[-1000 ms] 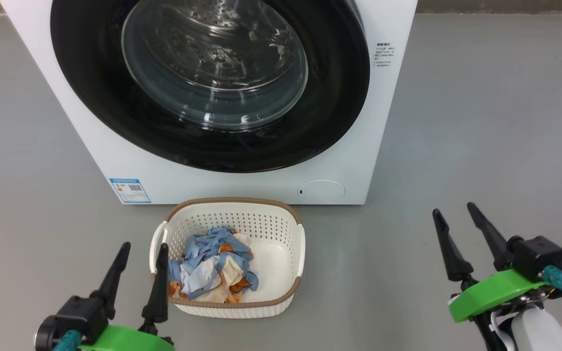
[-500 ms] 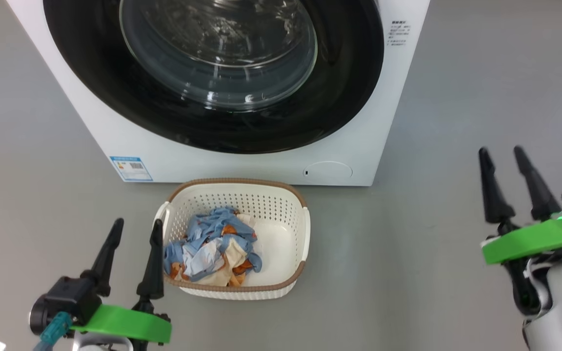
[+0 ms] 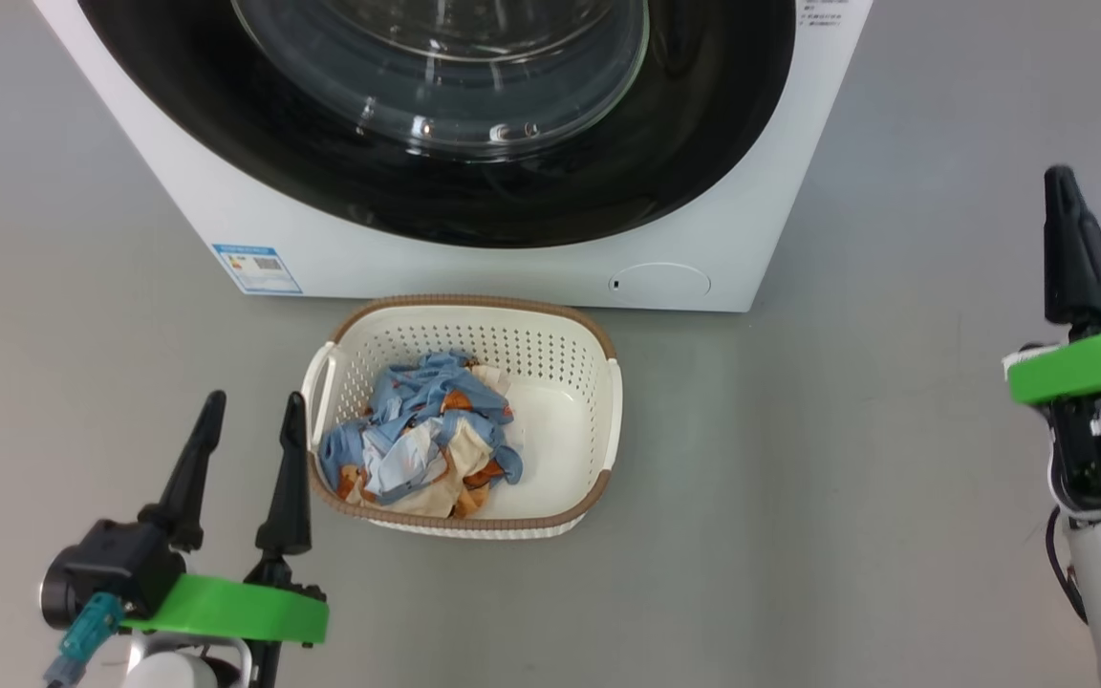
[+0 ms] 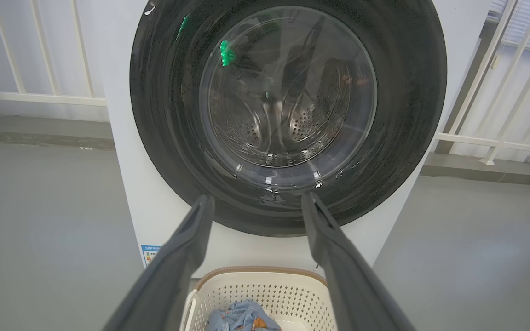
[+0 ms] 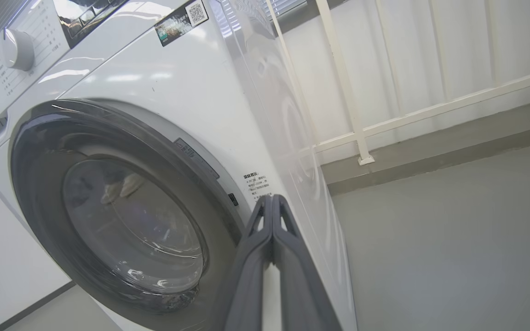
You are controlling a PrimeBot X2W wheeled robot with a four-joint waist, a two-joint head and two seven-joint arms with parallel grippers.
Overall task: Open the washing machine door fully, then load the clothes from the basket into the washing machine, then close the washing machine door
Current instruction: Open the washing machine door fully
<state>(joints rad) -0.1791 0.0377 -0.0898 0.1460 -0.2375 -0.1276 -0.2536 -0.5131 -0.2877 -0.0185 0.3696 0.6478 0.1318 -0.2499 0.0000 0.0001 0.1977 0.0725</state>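
Grey floor all around, with a white railing along the back wall. The washing machine stands square in front, and the washing machine door sits flush against it, glossy black ring around the bulging glass window. Low on the white front are the blue sticker and the round flap.

Right at the machine's foot is the basket, and the clothes lie bunched in its left half, light blue with cream and orange patches.

The left gripper hovers just beside the basket's left side, fingers spread well apart and holding nothing, pointing towards the door. The right gripper is raised off to the machine's right, fingers pressed together with nothing between them. Its tips are well clear of the right edge of the machine's front, not touching it.
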